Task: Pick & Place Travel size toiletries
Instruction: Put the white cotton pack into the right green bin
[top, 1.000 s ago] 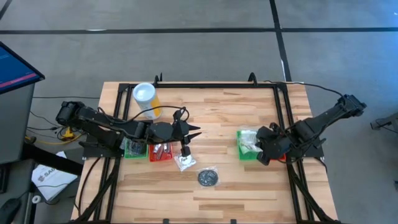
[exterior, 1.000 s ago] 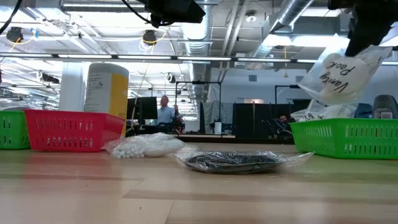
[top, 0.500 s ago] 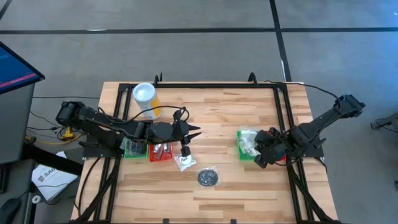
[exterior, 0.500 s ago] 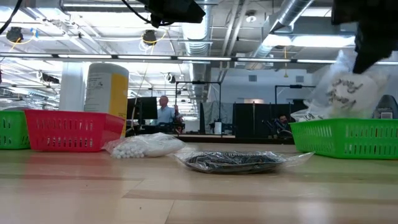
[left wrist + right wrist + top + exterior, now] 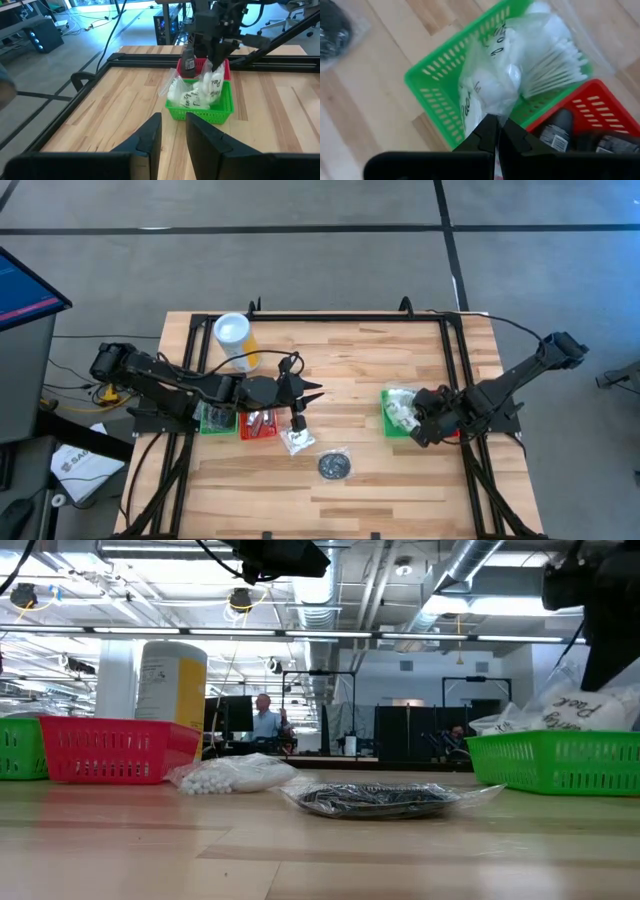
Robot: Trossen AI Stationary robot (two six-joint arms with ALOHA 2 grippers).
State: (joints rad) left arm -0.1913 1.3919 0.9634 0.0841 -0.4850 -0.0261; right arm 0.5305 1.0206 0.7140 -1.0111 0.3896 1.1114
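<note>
My right gripper (image 5: 496, 122) is shut on a clear bag of white toiletries (image 5: 495, 82) over the green tray (image 5: 392, 425) at the table's right. More clear bags lie in that tray. A bag of white balls (image 5: 297, 440) and a bag of black items (image 5: 335, 466) lie flat on the table near its middle. My left gripper (image 5: 308, 395) hovers open above the table just beyond the white-ball bag, touching nothing. My right gripper pinches the clear bag's gathered top edge (image 5: 492, 111) between its two fingers. The fingers come from above, slanting steeply down. The bag (image 5: 214, 84) hangs below them, and its lower part rests inside the green tray on the other bags.
A red tray (image 5: 580, 120) holding dark bottles stands just to the right of the right green tray. Another green tray (image 5: 213, 418) and a red tray (image 5: 260, 423) sit under the left arm. A yellow cylinder with a white top (image 5: 233, 340) stands at the far left. Bare wood lies along the near edge.
My right gripper has gone down toward the green tray, still shut on the clear bag. The bag, which hung above the tray's rim, has sunk into the tray and now rests there.
</note>
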